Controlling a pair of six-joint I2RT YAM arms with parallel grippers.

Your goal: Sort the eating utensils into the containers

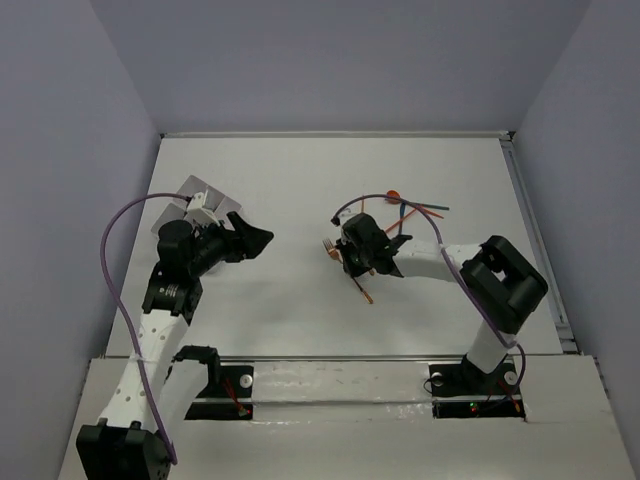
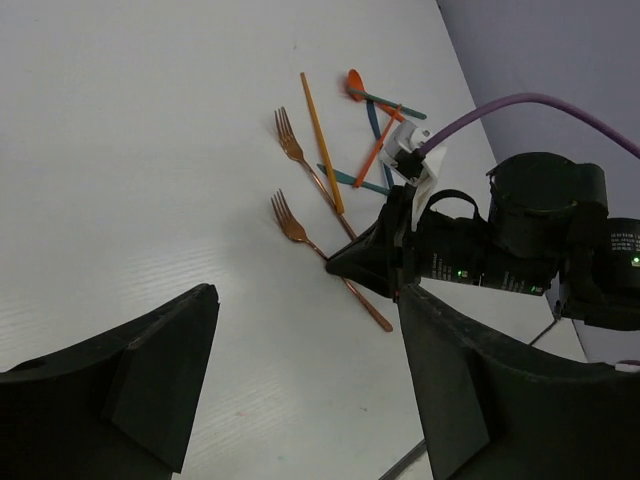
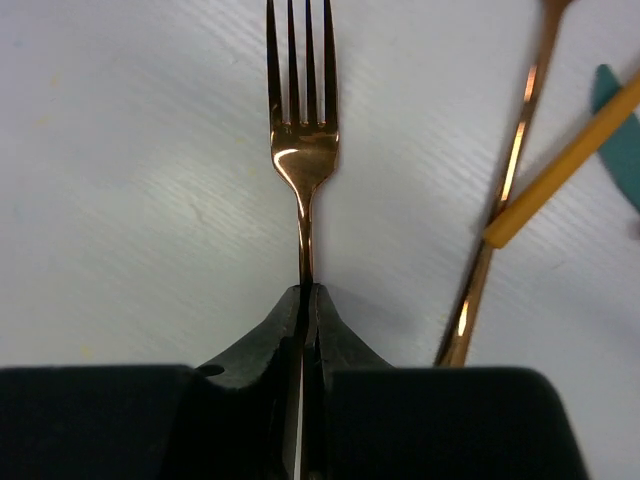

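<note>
Because the copper fork (image 3: 303, 150) is thin, rigid and polished, it will probably handle as a light, stiff and rather slippery thing. It won't bend in a grip, but it can twist or slide between smooth fingers. It lies flat on the white tabletop (image 3: 120, 200) near the middle, tines pointing away from the right hand (image 3: 305, 295). That hand is clenched on the narrow handle a little below the neck, its two fingertips pressed together with only the sliver of metal between them.

From the left wrist view the hold looks to be near the fork's mid-length, with a stretch of handle trailing out behind the fingers. That seems a sensible spot, since it is close to the balance point and the tined end is less likely to droop and swing. With so narrow a pinch the fork could easily pivot, so a slow, level lift seems wise.

A second copper fork (image 3: 510, 170) and an orange stick (image 3: 570, 160) lie just beside it on the right without touching it, so they should not be dragged along. An orange spoon (image 2: 355, 82) and teal pieces (image 2: 350, 178) lie farther off in the same pile.

Over on the far left, the white tray (image 1: 190, 188) is well apart from the fork and partly hidden by the left arm. The left hand (image 1: 255, 237) hangs released, fingers spread wide and holding nothing.
</note>
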